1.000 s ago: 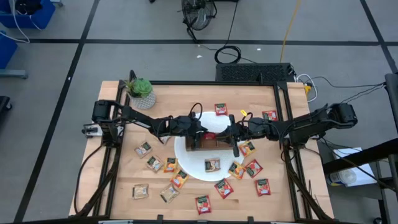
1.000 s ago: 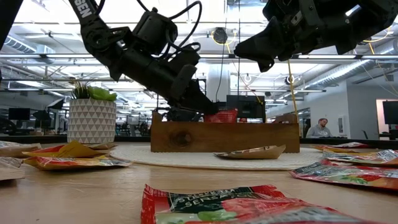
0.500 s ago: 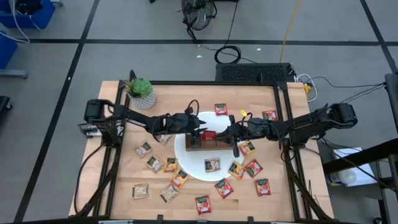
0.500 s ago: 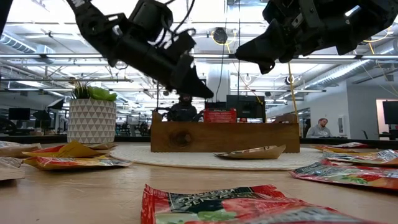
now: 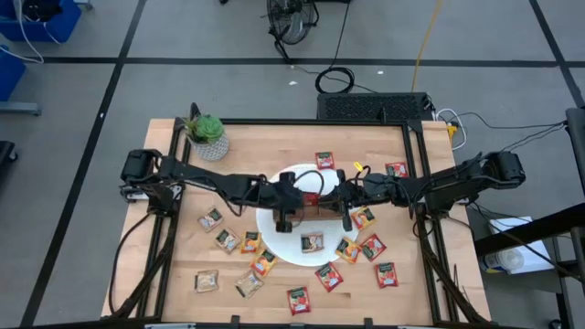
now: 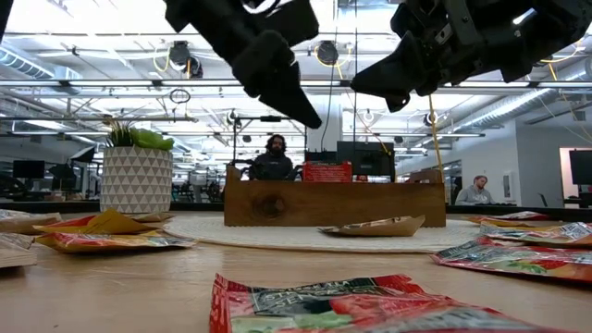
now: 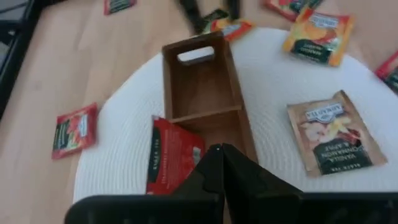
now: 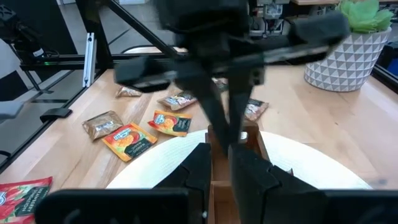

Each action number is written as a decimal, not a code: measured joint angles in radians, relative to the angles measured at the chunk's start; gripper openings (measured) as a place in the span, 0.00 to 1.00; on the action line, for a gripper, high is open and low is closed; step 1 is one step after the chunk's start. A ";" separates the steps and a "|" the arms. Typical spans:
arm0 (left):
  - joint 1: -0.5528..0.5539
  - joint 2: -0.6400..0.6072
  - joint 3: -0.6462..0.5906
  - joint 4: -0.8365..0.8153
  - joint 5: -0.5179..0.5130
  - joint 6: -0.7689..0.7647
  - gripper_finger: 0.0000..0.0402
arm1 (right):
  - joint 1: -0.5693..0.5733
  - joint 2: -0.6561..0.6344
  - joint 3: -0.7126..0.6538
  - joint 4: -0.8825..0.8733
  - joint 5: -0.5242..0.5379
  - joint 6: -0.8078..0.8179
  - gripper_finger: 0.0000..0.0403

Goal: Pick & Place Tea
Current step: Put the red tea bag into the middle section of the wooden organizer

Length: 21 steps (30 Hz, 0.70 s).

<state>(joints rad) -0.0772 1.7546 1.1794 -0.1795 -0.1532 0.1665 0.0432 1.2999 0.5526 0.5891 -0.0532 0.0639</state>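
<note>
A brown wooden tray [image 5: 322,212] [image 7: 202,87] sits on the round white plate [image 5: 272,239]. One red tea sachet [image 5: 309,198] [image 7: 171,163] stands on edge in the tray's middle compartment, leaning on a side wall; its top shows above the tray in the low view [image 6: 326,172]. My left gripper [image 5: 294,203] [image 6: 310,118] [image 7: 219,154] hangs shut and empty above the tray. My right gripper [image 5: 345,215] [image 6: 363,85] [image 8: 222,165] waits, slightly open, above the tray's right end. Other red, orange and beige sachets lie flat around the plate [image 5: 329,276].
A beige sachet [image 5: 313,242] [image 7: 333,140] lies on the plate near the tray. A potted plant [image 5: 208,137] [image 6: 135,176] stands at the far left corner. Sachets are scattered left, near and right of the plate [image 5: 228,239]. People sit in the room behind [image 6: 271,159].
My left gripper has risen from the tray and drawn away from the red sachet, which stays standing in the tray. My right gripper has kept still.
</note>
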 joint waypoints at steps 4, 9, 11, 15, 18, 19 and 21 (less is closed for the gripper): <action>0.015 0.063 0.024 -0.007 -0.001 0.007 0.01 | 0.000 0.000 0.000 -0.004 0.000 0.000 0.11; 0.040 0.149 0.052 0.002 0.038 -0.011 0.00 | 0.000 0.000 0.000 -0.003 0.000 0.000 0.11; 0.045 0.180 0.062 0.002 0.041 -0.009 0.00 | 0.000 0.000 0.000 -0.003 0.000 0.000 0.11; 0.051 0.226 0.095 -0.013 0.063 -0.007 0.00 | 0.000 0.000 0.000 -0.003 0.000 0.000 0.11; 0.051 0.260 0.122 -0.029 0.082 -0.003 0.00 | 0.000 0.000 0.000 -0.003 0.000 0.000 0.11; 0.051 0.269 0.132 -0.032 0.083 0.001 0.00 | 0.000 0.000 0.000 -0.001 0.000 0.000 0.11; 0.051 0.283 0.142 -0.033 0.083 0.005 0.00 | 0.000 0.000 0.000 -0.001 0.000 0.000 0.11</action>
<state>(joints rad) -0.0264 2.0377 1.3216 -0.2121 -0.0700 0.1711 0.0433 1.2999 0.5526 0.5877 -0.0528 0.0636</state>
